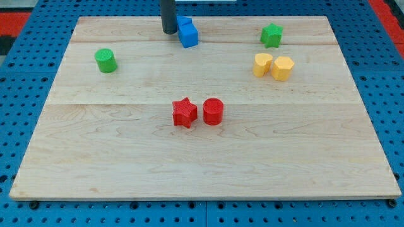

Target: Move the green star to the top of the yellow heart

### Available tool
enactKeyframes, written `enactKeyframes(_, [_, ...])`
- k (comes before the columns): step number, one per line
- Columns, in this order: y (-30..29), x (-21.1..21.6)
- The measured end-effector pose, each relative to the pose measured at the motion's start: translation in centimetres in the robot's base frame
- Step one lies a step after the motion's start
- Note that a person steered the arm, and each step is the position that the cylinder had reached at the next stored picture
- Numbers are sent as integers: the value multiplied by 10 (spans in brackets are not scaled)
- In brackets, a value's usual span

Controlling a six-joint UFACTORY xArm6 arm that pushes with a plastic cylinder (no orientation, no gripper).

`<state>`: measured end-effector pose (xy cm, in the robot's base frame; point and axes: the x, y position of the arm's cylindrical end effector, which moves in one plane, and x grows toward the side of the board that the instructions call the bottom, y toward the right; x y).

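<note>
My tip (pixel 169 31) is the lower end of a straight dark rod that comes down from the view's top edge. There is no pincer on this rig, so nothing opens, closes or holds; the rod simply rests its end on the tabletop (pixel 126 157) near the view's top, left of centre. Just to its right, touching or nearly so, sit the blue blocks (pixel 187 32), two angular pieces whose exact outlines I cannot make out.

The tabletop is pale wood with visible grain and plank seams, and it lies on a blue perforated base (pixel 19 94). The blocks look like ribbed plastic.

I count eight blocks: two blue, two green, two yellow, two red. The green star (pixel 271 35) is at the view's upper right, well away from my tip. Below it and slightly left lies the yellow heart (pixel 262 64), with a yellow block (pixel 282 68) of faceted outline touching its right side. The star sits near the heart's upper side but apart from it.

The green cylinder (pixel 105 60) stands alone at the view's left. Near the centre, the red star (pixel 184 113) and the red cylinder (pixel 213 111) sit side by side, just apart. The blue blocks stand between my tip and the green star.
</note>
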<state>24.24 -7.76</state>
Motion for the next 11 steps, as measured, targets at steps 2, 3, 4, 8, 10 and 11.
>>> enactKeyframes(2, [7, 80])
enactKeyframes(3, [65, 58])
enactKeyframes(4, [149, 49])
enactKeyframes(8, [341, -10])
enactKeyframes(10, [239, 7])
enactKeyframes(11, [185, 9])
